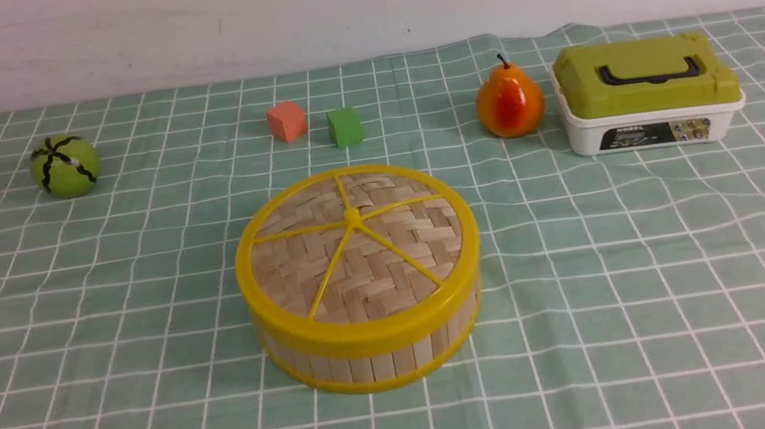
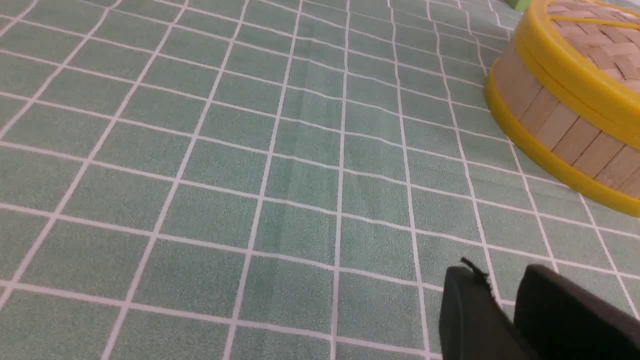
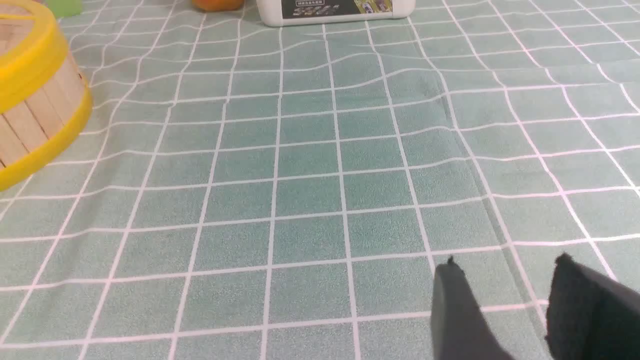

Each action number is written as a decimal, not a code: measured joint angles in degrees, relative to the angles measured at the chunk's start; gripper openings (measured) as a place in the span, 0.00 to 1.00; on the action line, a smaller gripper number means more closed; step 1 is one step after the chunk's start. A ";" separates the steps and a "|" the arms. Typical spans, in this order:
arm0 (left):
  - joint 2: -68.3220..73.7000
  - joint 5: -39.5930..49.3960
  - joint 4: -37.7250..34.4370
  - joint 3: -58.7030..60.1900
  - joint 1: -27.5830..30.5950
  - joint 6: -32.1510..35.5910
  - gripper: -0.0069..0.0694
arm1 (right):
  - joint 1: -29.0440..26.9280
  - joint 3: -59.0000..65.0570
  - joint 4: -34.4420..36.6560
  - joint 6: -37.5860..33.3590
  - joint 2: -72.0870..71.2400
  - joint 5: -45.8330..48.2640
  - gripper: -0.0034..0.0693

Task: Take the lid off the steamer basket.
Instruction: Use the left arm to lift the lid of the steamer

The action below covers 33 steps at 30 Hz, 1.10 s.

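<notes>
The steamer basket (image 1: pixel 375 361) stands at the middle of the green checked cloth, its wall of pale bamboo slats between yellow rims. The lid (image 1: pixel 357 249), woven tan bamboo with a yellow rim and spokes meeting at a knob, sits flat on it. Neither gripper shows in the front view. In the left wrist view my left gripper (image 2: pixel 502 272) hangs empty over bare cloth, its jaws a narrow gap apart, well clear of the basket (image 2: pixel 565 130) and lid (image 2: pixel 565 65). In the right wrist view my right gripper (image 3: pixel 507 262) is open and empty, far from the basket (image 3: pixel 35 120) and lid (image 3: pixel 25 65).
Behind the basket lie an orange cube (image 1: pixel 286 121) and a green cube (image 1: pixel 345 127). A green striped ball (image 1: pixel 65 166) is at the far left. A pear (image 1: pixel 509 102) and a white box with an olive-green lid (image 1: pixel 647 92) stand at the far right.
</notes>
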 joint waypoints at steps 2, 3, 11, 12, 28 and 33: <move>0.00 0.00 0.00 0.00 0.00 0.00 0.28 | 0.00 0.00 0.00 0.00 0.00 0.00 0.38; 0.00 0.00 0.00 0.00 0.00 0.00 0.28 | 0.00 0.00 0.00 0.00 0.00 0.00 0.38; 0.00 0.00 0.00 0.00 0.00 0.00 0.28 | 0.00 0.00 0.00 0.00 0.00 0.00 0.38; 0.00 0.00 0.00 0.00 0.00 0.00 0.28 | 0.00 0.00 0.00 0.00 0.00 0.00 0.38; 0.00 0.00 2.04 0.00 0.00 0.00 0.28 | 0.00 0.00 0.00 0.00 0.00 0.00 0.38; 0.00 0.00 2.42 0.00 0.00 0.00 0.29 | 0.00 0.00 0.00 0.00 0.00 0.00 0.38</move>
